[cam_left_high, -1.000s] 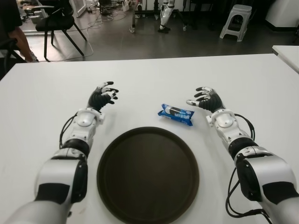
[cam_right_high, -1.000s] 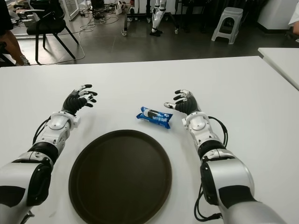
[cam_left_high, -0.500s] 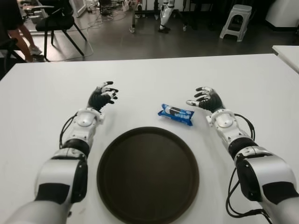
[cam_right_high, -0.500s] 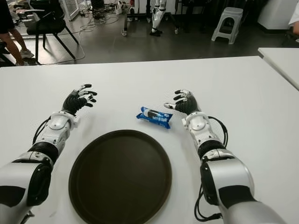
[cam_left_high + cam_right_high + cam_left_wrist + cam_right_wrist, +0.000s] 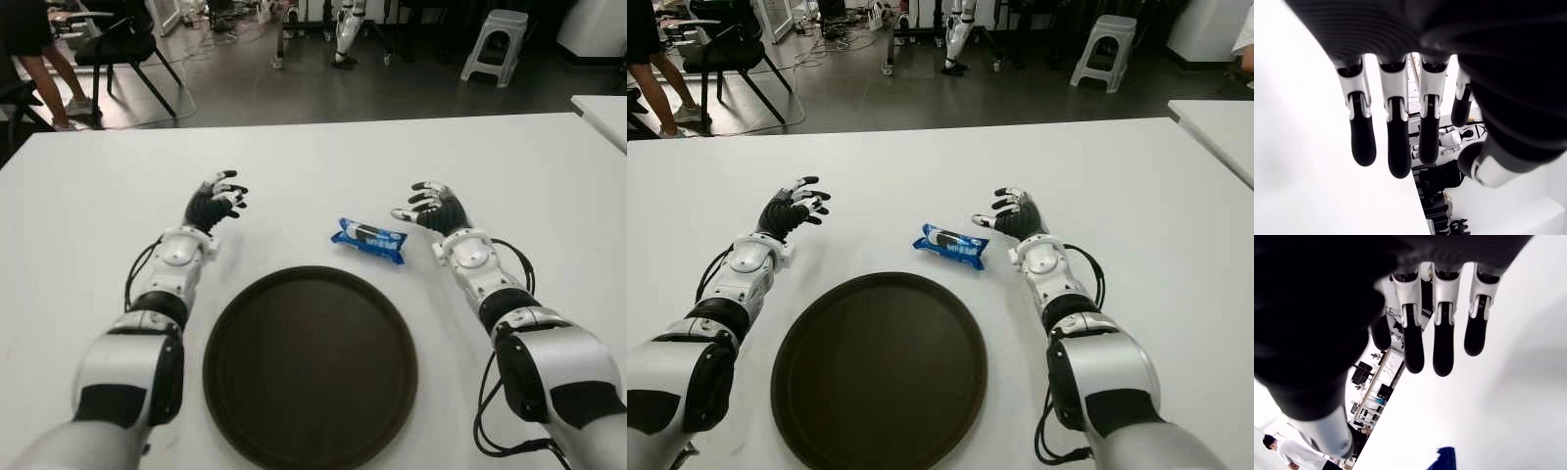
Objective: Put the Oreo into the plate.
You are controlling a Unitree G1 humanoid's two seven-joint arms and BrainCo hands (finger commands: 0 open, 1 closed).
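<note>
A blue Oreo packet [image 5: 369, 240] lies on the white table [image 5: 313, 166], just beyond the far right rim of a round dark brown plate [image 5: 311, 363]. My right hand [image 5: 429, 208] hovers a little to the right of the packet, fingers spread and holding nothing; a blue corner of the Oreo packet [image 5: 1444, 460] shows in the right wrist view. On the left side my left hand [image 5: 217, 199] shows beside the plate's far left, fingers relaxed and empty. The plate holds nothing.
Another white table's corner [image 5: 602, 110] shows at the far right. Beyond the table stand a black chair [image 5: 122, 49], a grey stool [image 5: 495, 41] and a person's legs [image 5: 54, 83] on the floor at the back left.
Both hands and the Oreo packet stay where they were. Only the person's legs at the back left have shifted.
</note>
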